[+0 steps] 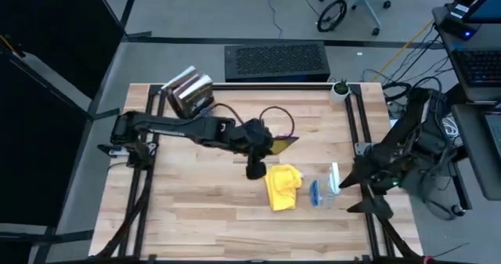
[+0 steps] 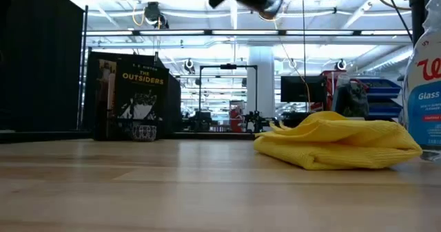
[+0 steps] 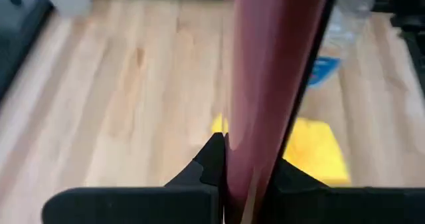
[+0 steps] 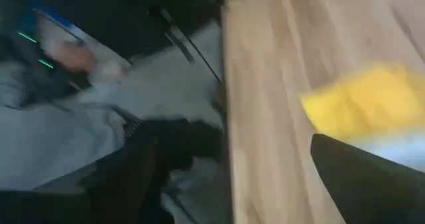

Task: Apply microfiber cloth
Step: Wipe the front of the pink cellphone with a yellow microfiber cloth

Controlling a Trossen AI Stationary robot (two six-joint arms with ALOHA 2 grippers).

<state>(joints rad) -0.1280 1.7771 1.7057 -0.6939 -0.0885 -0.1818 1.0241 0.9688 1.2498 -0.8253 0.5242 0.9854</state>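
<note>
- The small bright yellow microfiber cloth point(image 1: 282, 187) is seen lying crumpled on the light wooden table point(image 1: 196, 209), right of centre, apart from both grippers.
- A clear plastic spray bottle point(image 1: 327, 189) stands upright just beside the cloth; blue liquid is visible inside it.
- The left gripper point(image 3: 242, 177) is held above the table near the cloth, its fingers pinched on a flat maroon object point(image 3: 275, 71), which is raised off the wood.
- The right gripper point(image 1: 368, 187) is parked at the table's right edge; how its fingers stand cannot be told.
- A paperback book point(image 2: 142, 98) stands upright at the far left.
</note>
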